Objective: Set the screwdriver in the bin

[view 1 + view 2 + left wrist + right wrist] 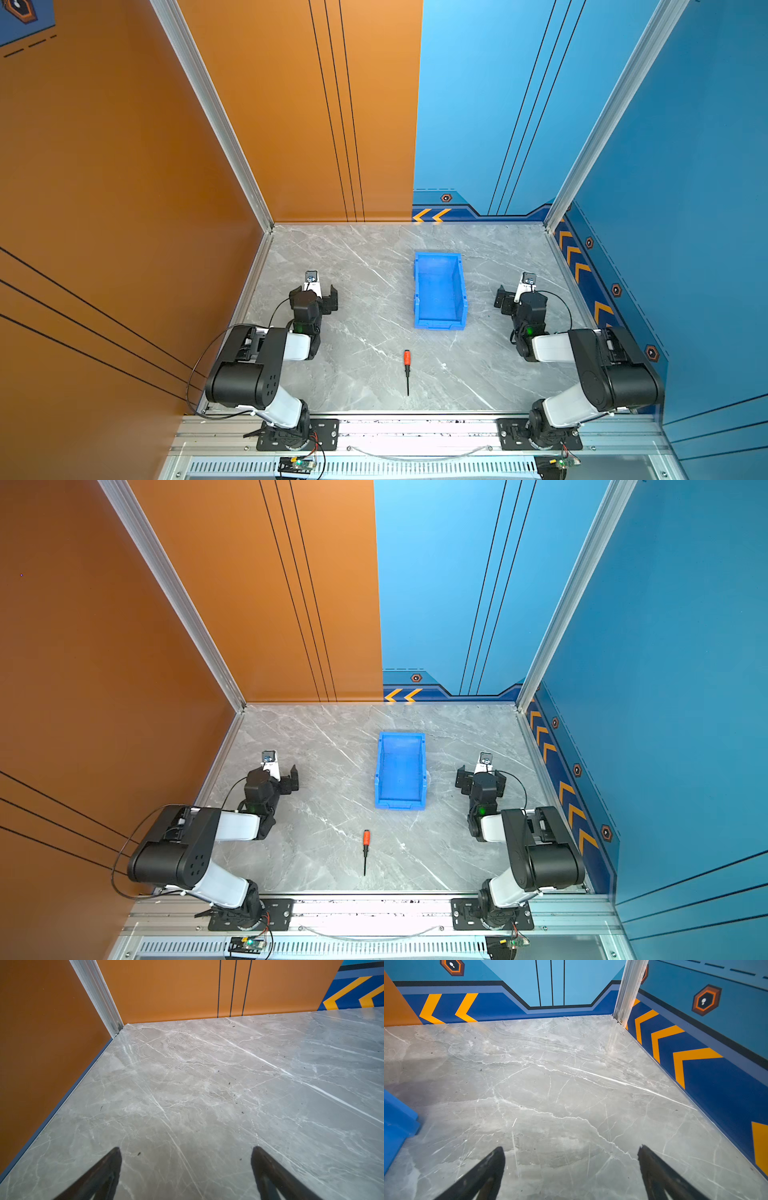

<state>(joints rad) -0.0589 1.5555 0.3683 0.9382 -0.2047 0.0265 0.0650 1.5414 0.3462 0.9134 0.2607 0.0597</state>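
Note:
The screwdriver (407, 365) (365, 848), with a red-orange handle and thin dark shaft, lies flat on the grey marble table near its front edge, handle toward the bin. Behind it stands the bright blue bin (439, 291) (401, 771), empty, its low lipped side facing the screwdriver. My left gripper (316, 289) (276, 771) (187, 1148) rests left of the bin, open over bare table. Right of the bin, my right gripper (519, 291) (480, 773) (571, 1147) is open too, with nothing between its fingers. A corner of the bin (396, 1126) shows in the right wrist view.
Orange walls (124, 187) close the left side and back left, and blue walls (685, 208) the back right and right. Aluminium posts (216, 116) stand at the back corners. A metal rail (415, 428) with both arm bases runs along the front edge.

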